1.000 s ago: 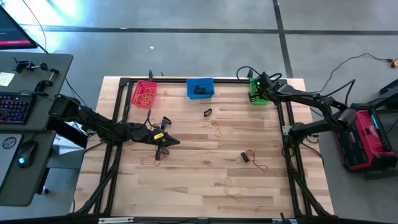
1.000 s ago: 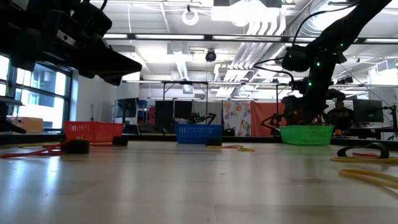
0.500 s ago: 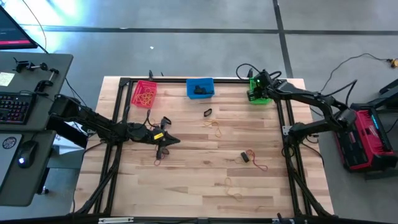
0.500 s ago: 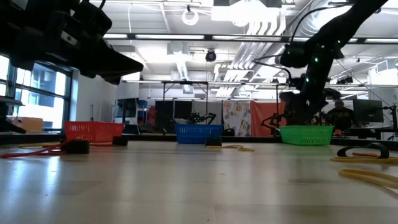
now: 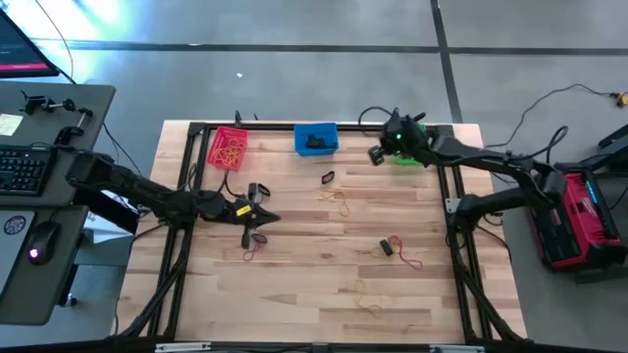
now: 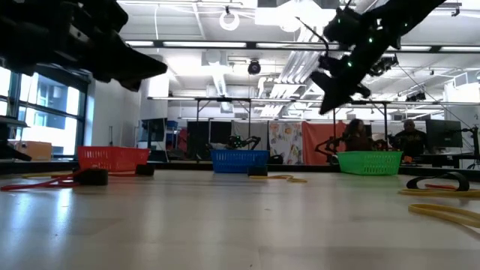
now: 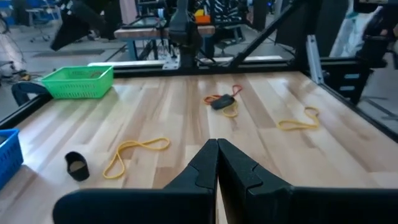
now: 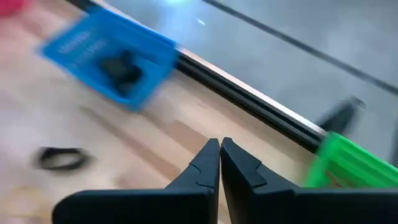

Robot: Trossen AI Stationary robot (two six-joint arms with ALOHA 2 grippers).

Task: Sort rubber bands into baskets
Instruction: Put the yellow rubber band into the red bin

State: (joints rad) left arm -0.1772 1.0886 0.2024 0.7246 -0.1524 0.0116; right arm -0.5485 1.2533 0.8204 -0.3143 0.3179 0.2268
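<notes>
Three baskets stand along the far edge: red-pink (image 5: pixel 228 147), blue (image 5: pixel 316 138) with black bands (image 8: pixel 121 68) inside, and green (image 5: pixel 408 154), partly under my right arm. Rubber bands lie loose on the wood: a black one (image 5: pixel 327 177), yellow ones (image 5: pixel 341 200), a red one (image 5: pixel 250 245), a black and red pair (image 5: pixel 392 249). My right gripper (image 5: pixel 376 155) is shut and holds nothing, raised between the blue and green baskets. My left gripper (image 5: pixel 263 218) is shut with nothing in it, hovering just beyond the red band.
A black metal frame (image 5: pixel 451 186) runs along the table's sides and far edge. More yellow bands (image 5: pixel 368 294) lie near the front. The wood between the scattered bands is bare. Beyond the table are a desk with a keyboard (image 5: pixel 20 169) and a red device (image 5: pixel 574 216).
My right gripper has left its place over the green basket, rising and swinging toward the table's left, and now points slanting down toward the blue basket's side. The bands on the table lie as before.
</notes>
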